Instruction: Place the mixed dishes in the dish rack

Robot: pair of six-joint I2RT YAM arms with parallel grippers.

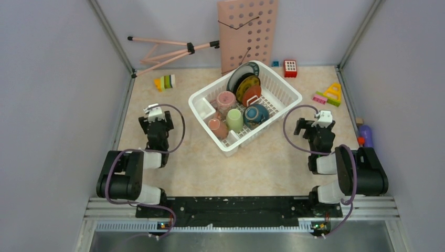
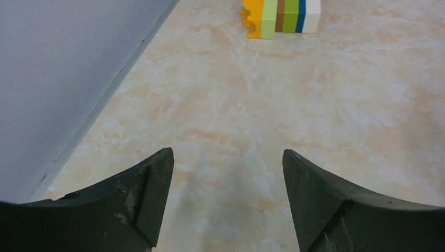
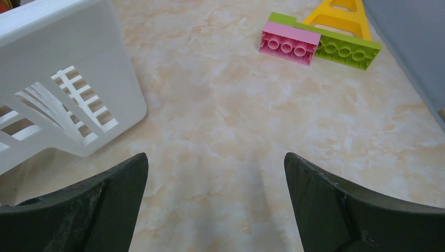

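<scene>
Flanking the dish rack (image 1: 205, 91), both grippers hang low over the table (image 1: 262, 163), fingers spread, nothing held: left gripper (image 2: 226, 157) well apart from it, right gripper (image 3: 216, 160) near its corner. Three mugs (image 1: 226, 98), a bluish bowl (image 1: 256, 114) and upright plates (image 1: 242, 79) sit inside the dish rack, mid-table.

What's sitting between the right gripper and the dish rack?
Nothing: only bare tabletop separates the right gripper from the dish rack corner, shown clearly in the right wrist view.
</scene>
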